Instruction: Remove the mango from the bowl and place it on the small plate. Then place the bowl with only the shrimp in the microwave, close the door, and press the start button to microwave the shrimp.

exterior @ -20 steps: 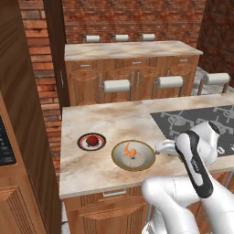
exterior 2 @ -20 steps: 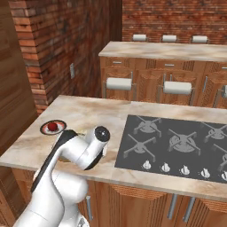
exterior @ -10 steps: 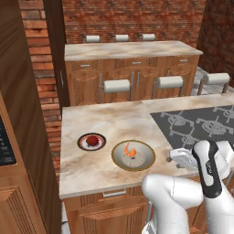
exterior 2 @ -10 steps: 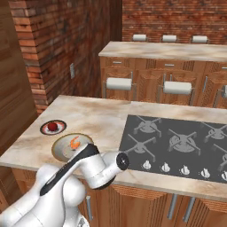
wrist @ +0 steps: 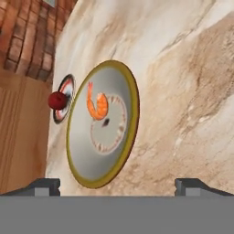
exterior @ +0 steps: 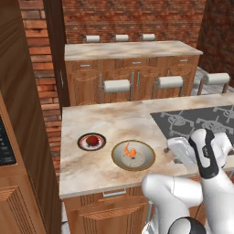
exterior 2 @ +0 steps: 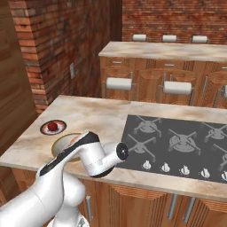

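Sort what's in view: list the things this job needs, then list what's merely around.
Job:
mango, on the small plate
bowl holding the shrimp
claw, open, aimed at the bowl
microwave, just its edge at the left

Merely around:
stovetop
stools
far counter

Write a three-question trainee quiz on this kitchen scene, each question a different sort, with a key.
1. True or false: the mango lies on the small plate.
2. What is left in the bowl? A) mango B) shrimp C) nothing
3. Fill in: in the hand view the two fingers stand wide ____.

Key: 1 true. 2 B, the shrimp lies there alone. 3 apart, with nothing between them.
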### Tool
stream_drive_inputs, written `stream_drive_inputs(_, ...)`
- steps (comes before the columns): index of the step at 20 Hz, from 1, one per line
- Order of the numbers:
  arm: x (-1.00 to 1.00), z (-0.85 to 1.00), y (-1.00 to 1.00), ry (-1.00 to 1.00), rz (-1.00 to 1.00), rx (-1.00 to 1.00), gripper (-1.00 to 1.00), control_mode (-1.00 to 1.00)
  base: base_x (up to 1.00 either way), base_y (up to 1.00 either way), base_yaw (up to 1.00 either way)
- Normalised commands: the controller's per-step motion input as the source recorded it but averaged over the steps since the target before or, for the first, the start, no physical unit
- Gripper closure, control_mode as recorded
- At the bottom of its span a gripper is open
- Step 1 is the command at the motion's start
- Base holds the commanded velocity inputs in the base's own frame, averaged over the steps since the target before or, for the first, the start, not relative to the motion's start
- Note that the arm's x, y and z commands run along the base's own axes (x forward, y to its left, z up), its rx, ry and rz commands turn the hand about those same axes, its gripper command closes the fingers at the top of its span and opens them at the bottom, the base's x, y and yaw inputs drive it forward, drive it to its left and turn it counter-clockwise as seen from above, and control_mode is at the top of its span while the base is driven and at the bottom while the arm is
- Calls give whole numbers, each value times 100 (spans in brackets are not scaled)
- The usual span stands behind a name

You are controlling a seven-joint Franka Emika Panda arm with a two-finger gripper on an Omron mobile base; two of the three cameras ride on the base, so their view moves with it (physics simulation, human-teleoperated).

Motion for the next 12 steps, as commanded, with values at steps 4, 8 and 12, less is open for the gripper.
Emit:
stream_drive_inputs(4, 21, 11, 6, 21, -5, 0, -100, -100, 0, 0, 0)
stream_drive_inputs(8, 21, -5, 11, 18, -1, 0, -100, -100, 0, 0, 0)
stream_drive_inputs(12, 18, -25, 7, 15, 0, 0, -100, -100, 0, 0, 0)
